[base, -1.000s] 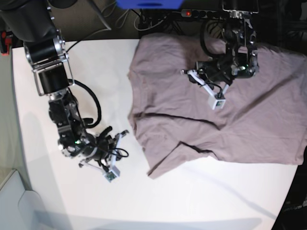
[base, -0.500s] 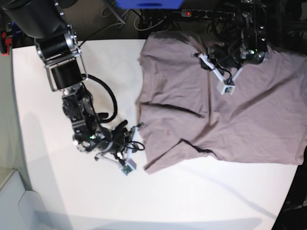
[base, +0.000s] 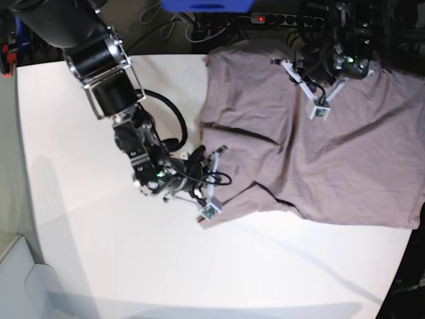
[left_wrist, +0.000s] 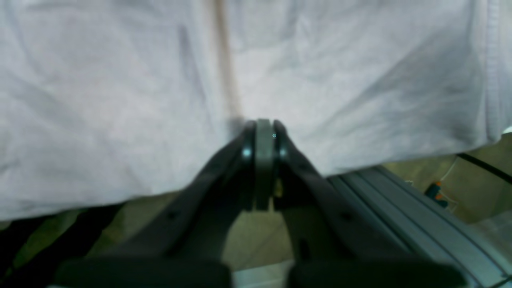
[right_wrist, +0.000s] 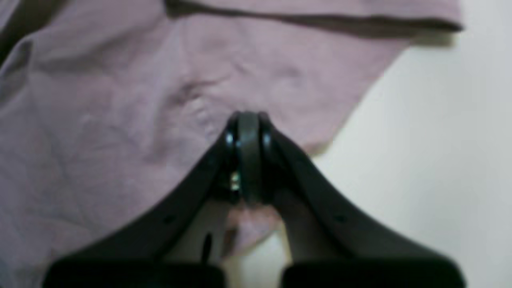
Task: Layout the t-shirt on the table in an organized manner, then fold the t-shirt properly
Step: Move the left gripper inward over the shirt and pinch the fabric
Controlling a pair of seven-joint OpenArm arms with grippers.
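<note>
since a second ago the right claw (base: 214,178), shut and empty, has slid across the counter (base: 80,252) to the t-shirt (base: 345,153) corner, likely to straighten it.

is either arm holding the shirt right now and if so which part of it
Both grippers are shut, but no cloth shows between the fingers. The right gripper is over the t-shirt corner; the left gripper is by its far edge. A hold cannot be confirmed.

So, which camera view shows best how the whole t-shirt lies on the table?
The base view: the t-shirt shows nearly whole, spread over the white table. The right wrist view shows only one wrinkled corner, the left wrist view only a blurred stretch of cloth near an edge.
</note>
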